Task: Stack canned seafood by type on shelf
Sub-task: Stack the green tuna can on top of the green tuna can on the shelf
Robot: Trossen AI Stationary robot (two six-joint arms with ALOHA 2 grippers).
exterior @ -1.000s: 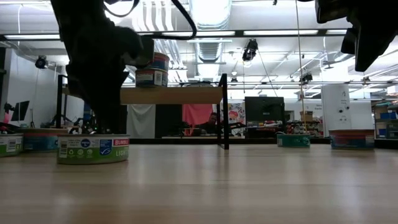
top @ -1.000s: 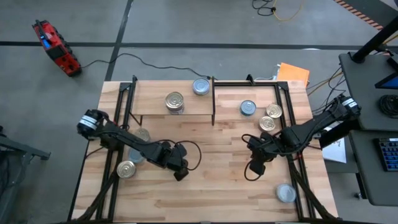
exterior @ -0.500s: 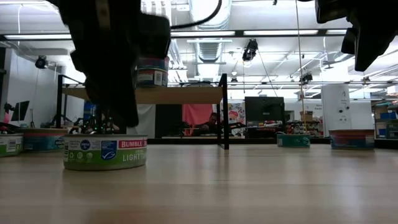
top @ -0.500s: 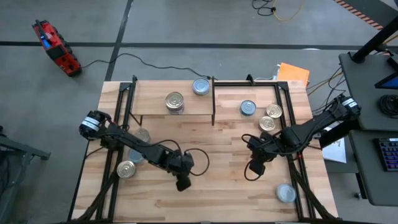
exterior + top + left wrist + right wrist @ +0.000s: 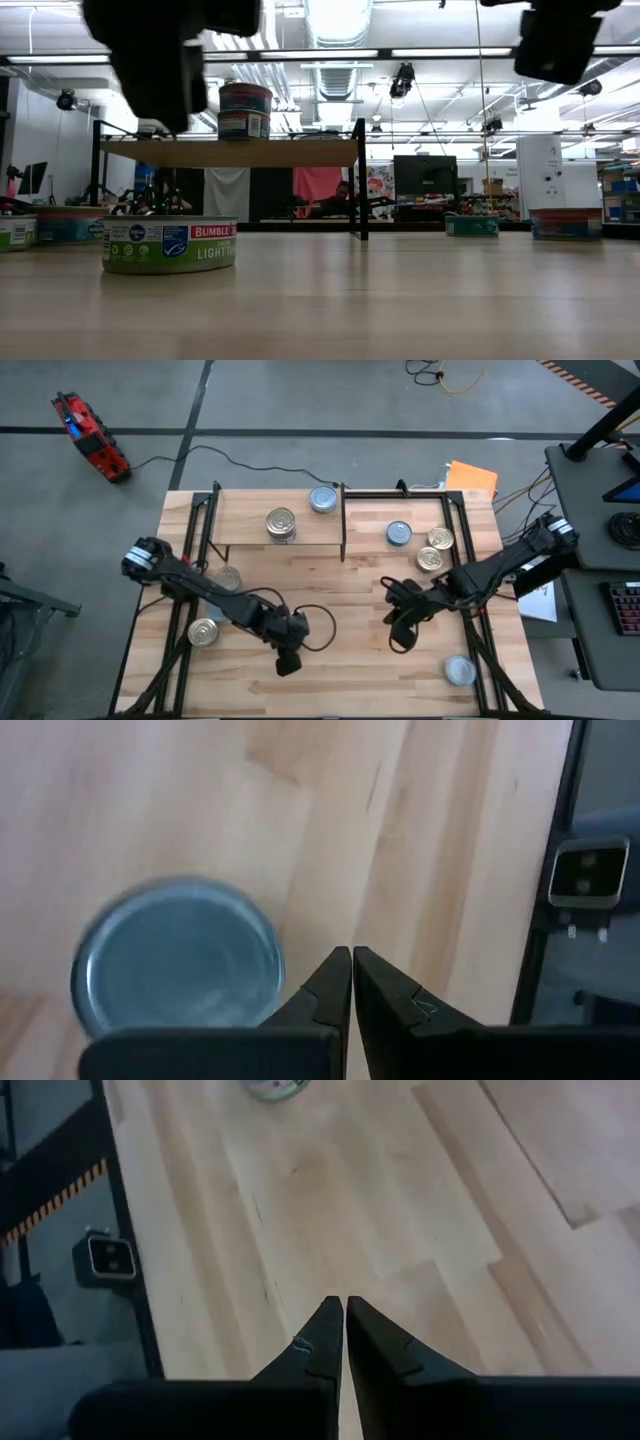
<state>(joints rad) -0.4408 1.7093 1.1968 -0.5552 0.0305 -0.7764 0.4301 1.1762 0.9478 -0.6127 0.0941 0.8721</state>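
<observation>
The left gripper has pulled back over the near middle of the counter, and in the low view it has risen clear of the green-labelled tin it was crowding a moment ago; that tin now stands alone on the wood, untouched. Its fingers are pressed together with nothing between them, and the left wrist view looks down on a silver-blue lidded tin just beside the tips, not held. The right gripper has drifted a little toward the centre and hangs above bare wood, fingers likewise shut and empty. On the shelf sit a golden-lidded stack and a silver-blue tin at its right end by the dark upright. Off the shelf remain a golden tin at the left edge, with what seems to be more partly hidden under the left arm, a silver-blue one and two golden ones at the right rear, and a silver-blue one at the near right. Judging from this, no tin has been picked up in this pass; the left arm appears to be repositioning for a fresh approach, so most of the sorting is still ahead
</observation>
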